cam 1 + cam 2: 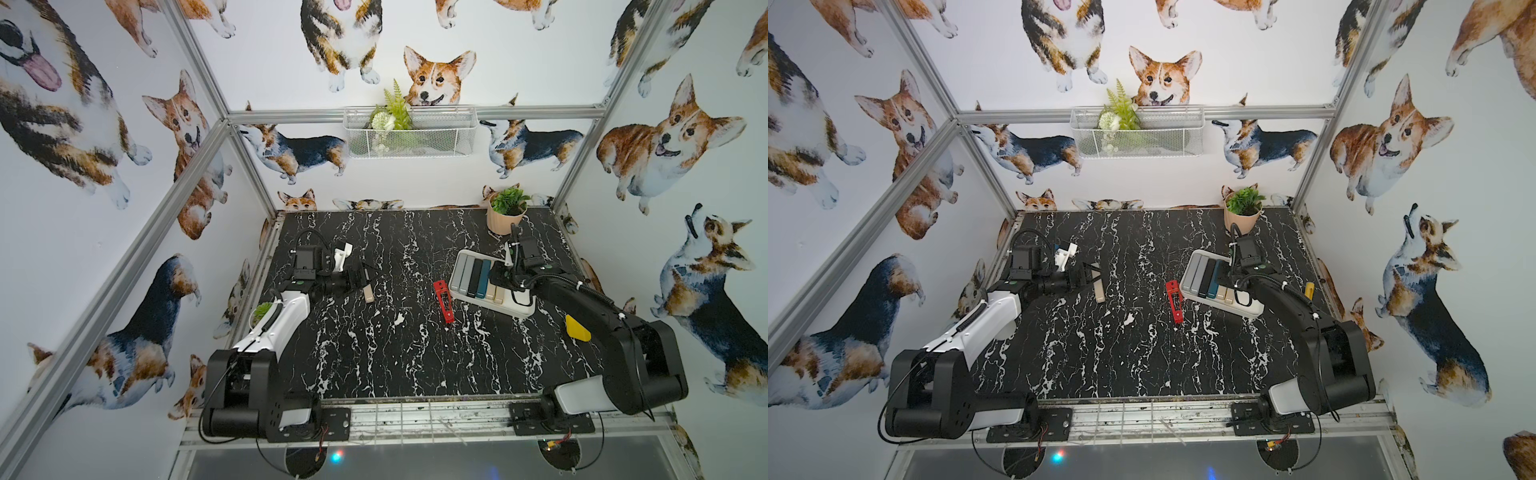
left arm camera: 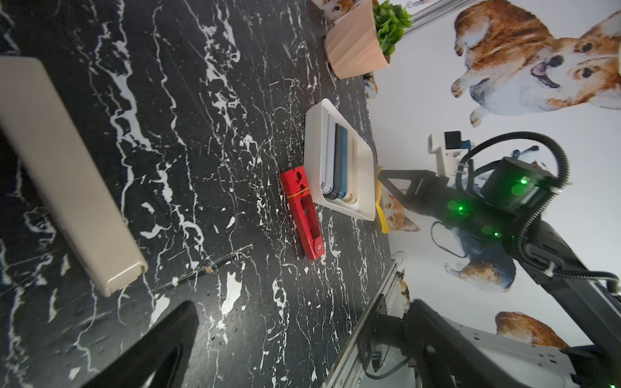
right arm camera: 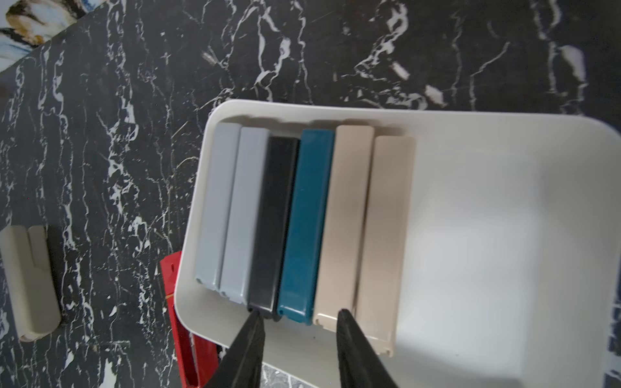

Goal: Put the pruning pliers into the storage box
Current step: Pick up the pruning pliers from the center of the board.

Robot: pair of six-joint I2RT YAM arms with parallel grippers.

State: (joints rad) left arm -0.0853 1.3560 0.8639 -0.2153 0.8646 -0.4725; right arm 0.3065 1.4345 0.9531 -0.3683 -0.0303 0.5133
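While a potted plant (image 1: pixel 508 208) stands at twelve o'clock of the storage box (image 1: pixel 521 309), the right gripper (image 3: pixel 299 314) hovers spread over six boxed pliers (image 3: pixel 304 218); red pliers (image 1: pixel 444 302) lie at its eight o'clock, beige pliers (image 1: pixel 368 292) beside the spread left gripper (image 1: pixel 358 277).

1. Left arm (image 1: pixel 286 309): white shell on the long link, black boxy joint housings, a thin black cable along the top.
2. Right arm (image 1: pixel 590 307): long link black, with a white shell (image 1: pixel 577 395) at the shoulder end.
3. Ribbed black hose (image 2: pixel 554 188) arcs over the right wrist, and white zip ties (image 1: pixel 579 285) band the link.
4. Green lights (image 2: pixel 523 181) glow on the right wrist housing.
5. White printed mount (image 1: pixel 344 254) sits on the left wrist block, with a similar one on the right.
6. Right gripper (image 3: pixel 297 314): fingers (image 3: pixel 247 349) matte black, tapering to narrow tips.
7. Base plates (image 1: pixel 332 424): flat, black, screwed down, with thin red and black wires (image 1: pixel 320 446) below.
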